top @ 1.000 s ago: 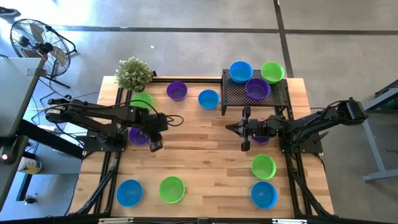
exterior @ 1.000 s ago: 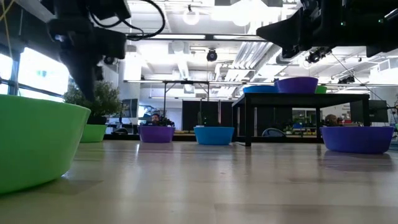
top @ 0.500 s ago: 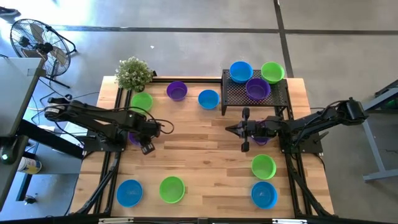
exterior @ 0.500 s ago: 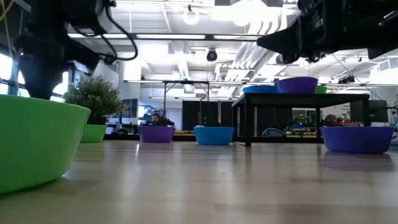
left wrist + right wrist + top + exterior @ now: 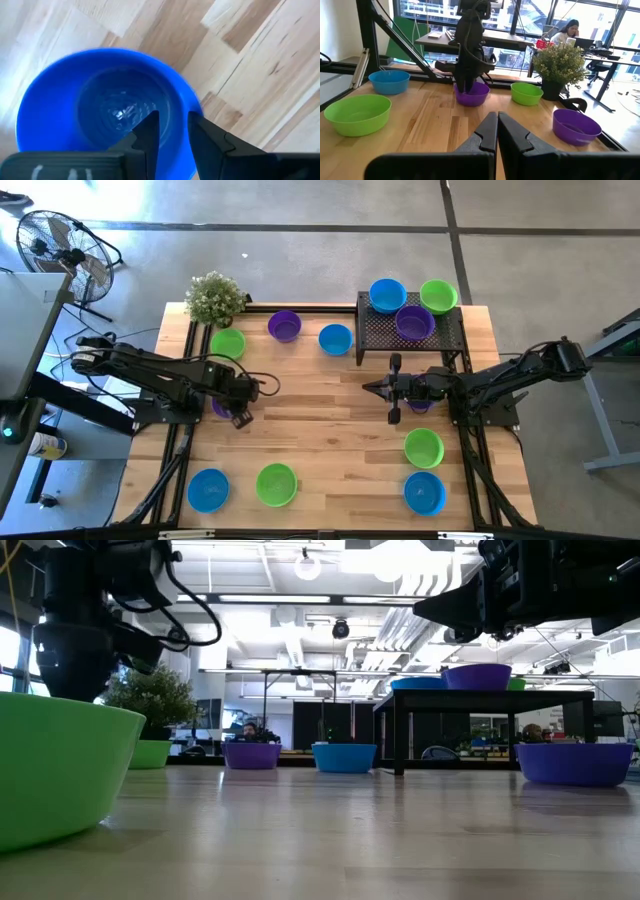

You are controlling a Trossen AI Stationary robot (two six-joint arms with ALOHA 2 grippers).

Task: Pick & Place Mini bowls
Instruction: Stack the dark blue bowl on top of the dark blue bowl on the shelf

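Observation:
Mini bowls in blue, green and purple stand on the table, and three sit on the black mesh stand (image 5: 432,335). My left gripper (image 5: 238,416) (image 5: 173,131) is down at a purple bowl (image 5: 219,407) (image 5: 472,94) near the table's left edge, part open at its rim. My arm hides most of that bowl from above. My right gripper (image 5: 393,388) (image 5: 497,131) is shut and holds nothing. It hovers level over the table's middle, pointing left, in front of the stand. Another purple bowl (image 5: 421,404) (image 5: 575,762) stands under the right arm. My left gripper is at the purple bowl's rim (image 5: 192,102), not gripping it, on the side toward the table's middle. It comes from above, pointing down, with one finger (image 5: 149,131) inside the bowl and the other (image 5: 202,136) over the rim's outer side. The bowl stands on the table.
At the far side are a potted plant (image 5: 214,298), a green bowl (image 5: 228,342), a purple bowl (image 5: 285,325) and a blue bowl (image 5: 335,338). Along the near edge are a blue bowl (image 5: 208,489), two green bowls (image 5: 276,484) (image 5: 424,448) and another blue bowl (image 5: 424,492). Bare wood lies between the arms.
My left gripper has moved toward the table's left edge and come down onto the purple bowl by that edge. The bowl has stayed in place.

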